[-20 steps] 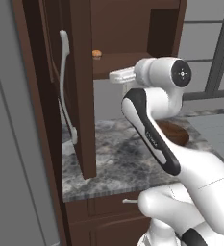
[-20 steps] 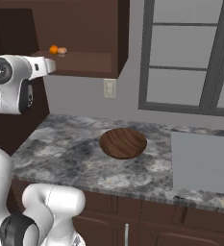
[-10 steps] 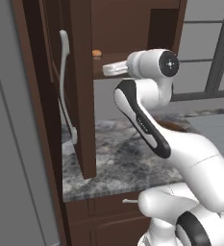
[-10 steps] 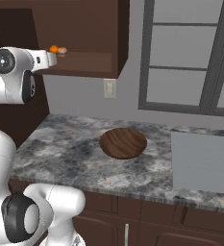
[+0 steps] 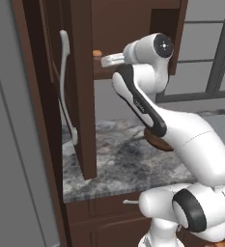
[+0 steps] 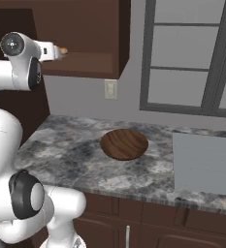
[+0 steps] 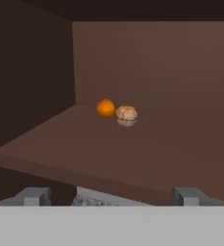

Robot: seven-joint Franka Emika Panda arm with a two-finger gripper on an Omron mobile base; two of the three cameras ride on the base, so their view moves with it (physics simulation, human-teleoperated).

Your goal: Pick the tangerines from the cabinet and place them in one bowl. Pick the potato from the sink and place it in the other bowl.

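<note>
Tangerines (image 7: 105,107) sit 2 together on the cabinet (image 5: 133,29) shelf: hand view reveals a whole one touching a peeled one. Right base view adds a wooden bowl (image 6: 124,144) on the counter (image 6: 66,155). Claw (image 7: 111,196) is open, empty.

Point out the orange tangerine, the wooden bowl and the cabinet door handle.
orange tangerine (image 7: 105,108): hand view, its middle.
wooden bowl (image 6: 124,144): right base view, its inside.
cabinet door handle (image 5: 63,87): left base view, its mid-length.
</note>
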